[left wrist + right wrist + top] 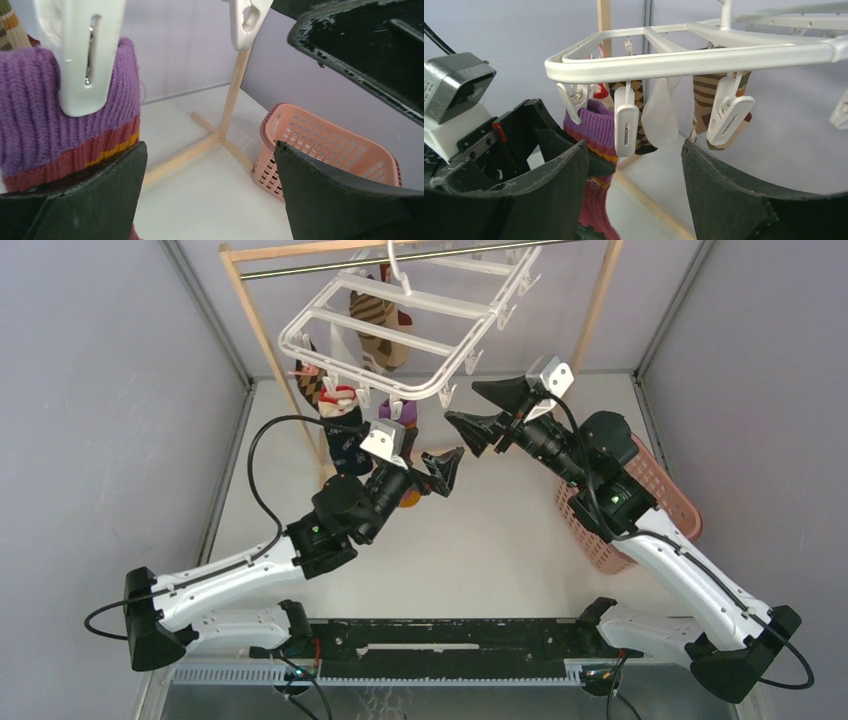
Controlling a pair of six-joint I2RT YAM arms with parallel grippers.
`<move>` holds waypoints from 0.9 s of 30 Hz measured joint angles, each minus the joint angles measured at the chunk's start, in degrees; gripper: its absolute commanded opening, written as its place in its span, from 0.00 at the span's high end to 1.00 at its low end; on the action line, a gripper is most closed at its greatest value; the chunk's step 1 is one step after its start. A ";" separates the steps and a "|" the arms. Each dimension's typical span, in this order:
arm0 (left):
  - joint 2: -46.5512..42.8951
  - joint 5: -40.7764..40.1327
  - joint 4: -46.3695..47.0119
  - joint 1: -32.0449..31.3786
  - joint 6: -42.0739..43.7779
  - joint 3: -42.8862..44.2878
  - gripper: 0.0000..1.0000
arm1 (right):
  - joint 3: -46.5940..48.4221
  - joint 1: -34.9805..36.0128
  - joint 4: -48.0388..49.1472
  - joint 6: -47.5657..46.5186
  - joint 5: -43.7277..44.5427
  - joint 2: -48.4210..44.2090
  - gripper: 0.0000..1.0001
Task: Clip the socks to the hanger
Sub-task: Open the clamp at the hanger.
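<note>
The hanger (684, 60) is hanging tilted from the wooden rack (245, 310) above the tabletop (480, 560). Under its near edge, the left end effector (447, 472) is gaping wide, one finger just beside a purple sock (30, 110) that a white clip (85, 55) is gripping by the cuff. The right end effector (462, 402) is also spread wide, holding nothing. A striped sock (704, 92) and an argyle sock (639, 92) are dangling from the frame, while a pink basket (665, 495) is sitting at right.
</note>
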 measured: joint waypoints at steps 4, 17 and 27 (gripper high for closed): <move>-0.94 -0.20 0.02 0.00 0.00 -0.81 0.00 | 0.00 0.72 1.79 -2.58 0.22 1.51 0.26; -1.68 -0.74 0.00 0.00 0.00 -1.31 0.00 | 0.00 0.76 5.81 -5.33 -0.04 4.37 0.30; -2.64 -0.74 -0.02 0.00 -0.02 -1.86 0.00 | 0.00 0.72 7.78 -5.55 -0.28 5.73 0.41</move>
